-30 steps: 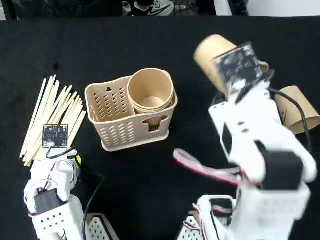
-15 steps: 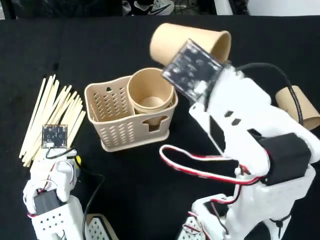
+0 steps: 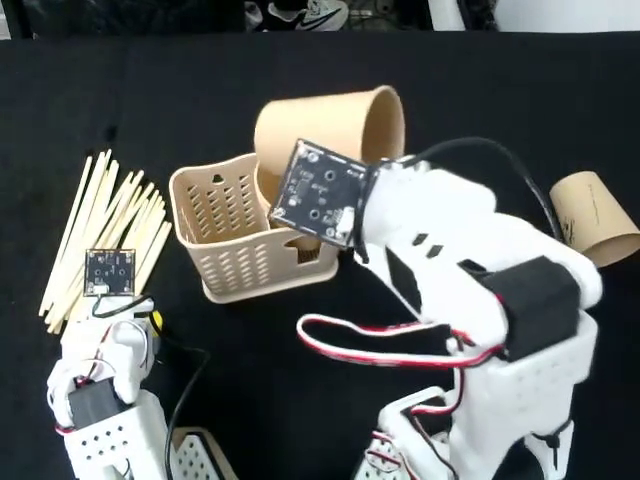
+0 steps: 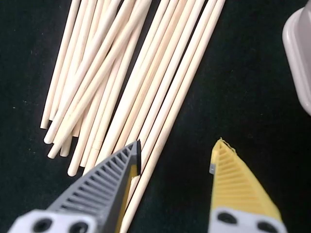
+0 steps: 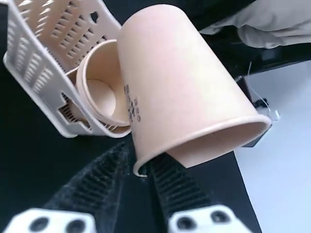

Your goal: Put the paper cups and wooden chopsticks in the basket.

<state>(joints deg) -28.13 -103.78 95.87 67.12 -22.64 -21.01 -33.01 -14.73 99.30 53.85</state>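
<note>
Hanging tilted over the basket (image 3: 225,250), a paper cup (image 3: 330,125) is pinched at its rim by the right gripper (image 5: 143,158). Nested cups (image 5: 97,92) sit inside the basket. Wooden chopsticks (image 3: 100,220) lie beside it on the worktop (image 3: 450,90), under the left gripper (image 4: 177,145), whose fingers are spread apart. Another cup (image 3: 595,218) lies well off to the right.

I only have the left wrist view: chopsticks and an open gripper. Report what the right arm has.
Observer: The right gripper is shut on the rim of a paper cup. The cup is tipped on its side up beside the basket and is not in it yet.
Operator: Now tell me which cups are left out on the table.
Observer: One loose cup lies on its side on the table, at the right edge of the high view, apart from the basket.
</note>
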